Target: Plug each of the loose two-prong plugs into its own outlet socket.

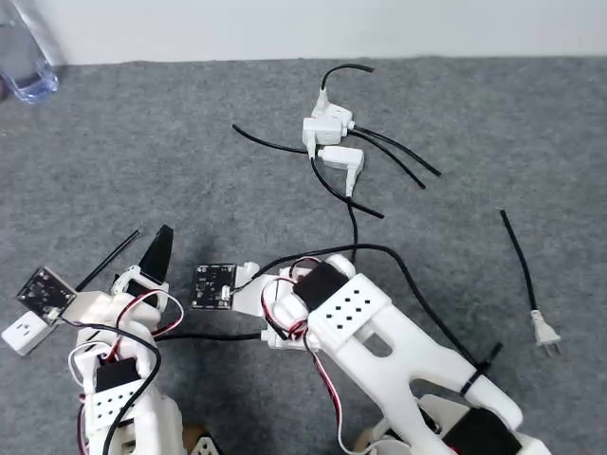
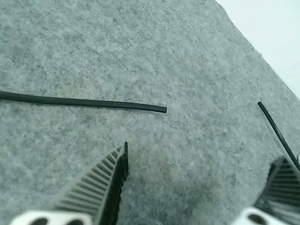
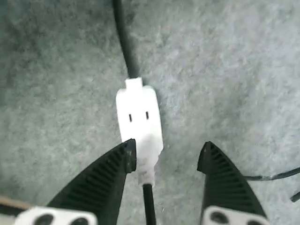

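1. Loose plug (image 1: pixel 545 332) lying at 4 o'clock on the table (image 1: pixel 455 114), well apart from both arms.
2. Looks light and rigid, tethered to a limp cord (image 1: pixel 517 256); probably best pinched across the flat sides of the body, never by the cord.
3. Points its prongs toward 5 o'clock; long axis running 11 to 5, cord trailing toward 11.
4. Right hand (image 3: pixel 169 145) partly open around a white socket block (image 3: pixel 138 117), one fingertip at its edge, slots facing up.
5. Left hand (image 2: pixel 201 157) spread wide over bare table, gripping nothing, a black cord end (image 2: pixel 159 109) nearby.

Smooth plastic socket (image 3: pixel 138 115) lies on rough, matt felt (image 3: pixel 234 70).
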### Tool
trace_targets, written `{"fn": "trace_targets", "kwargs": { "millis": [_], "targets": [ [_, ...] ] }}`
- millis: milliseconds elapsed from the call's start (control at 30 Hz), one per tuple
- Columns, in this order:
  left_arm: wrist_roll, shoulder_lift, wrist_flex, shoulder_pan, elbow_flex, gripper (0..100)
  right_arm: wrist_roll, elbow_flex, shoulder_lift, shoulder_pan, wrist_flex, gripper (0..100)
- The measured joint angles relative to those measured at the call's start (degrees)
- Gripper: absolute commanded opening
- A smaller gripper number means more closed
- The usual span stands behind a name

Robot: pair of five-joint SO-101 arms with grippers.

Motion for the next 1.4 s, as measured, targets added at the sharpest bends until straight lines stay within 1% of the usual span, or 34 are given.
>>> {"fn": "trace_targets", "kwargs": {
  "millis": [200, 333, 700, 900, 1067, 1100, 1233, 1267, 1333, 1400],
  "targets": [
    [0.00, 0.00, 0.00, 0.00, 0.00, 43, 0.53, -1.85, 0.00, -0.44, 5.98, 21.3],
    [0.00, 0.00, 0.00, 0.00, 0.00, 43, 2.55, -1.85, 0.00, -0.35, 6.15, 20.9],
    [0.00, 0.00, 0.00, 0.00, 0.00, 43, 3.16, -1.76, 6.95, -0.35, 3.43, 20.8],
    [0.00, 0.00, 0.00, 0.00, 0.00, 43, 4.84, -1.58, 7.12, -0.35, 3.25, 20.8],
    [0.00, 0.00, 0.00, 0.00, 0.00, 43, 4.75, -1.49, 7.65, 2.20, 3.25, 20.6],
    [0.00, 0.00, 0.00, 0.00, 0.00, 43, 4.84, -0.88, 7.65, 2.37, 3.25, 19.1],
    [0.00, 0.00, 0.00, 0.00, 0.00, 43, 6.59, 0.18, 7.74, 2.20, 3.25, 6.9],
    [0.00, 0.00, 0.00, 0.00, 0.00, 43, 6.68, 0.18, 7.74, 2.20, 3.25, 5.4],
    [0.00, 0.00, 0.00, 0.00, 0.00, 43, 6.77, 0.26, 7.74, 2.37, 2.99, 5.7],
    [0.00, 0.00, 0.00, 0.00, 0.00, 43, 6.77, 0.26, 7.74, 2.37, 2.99, 9.0]
  ]
}}
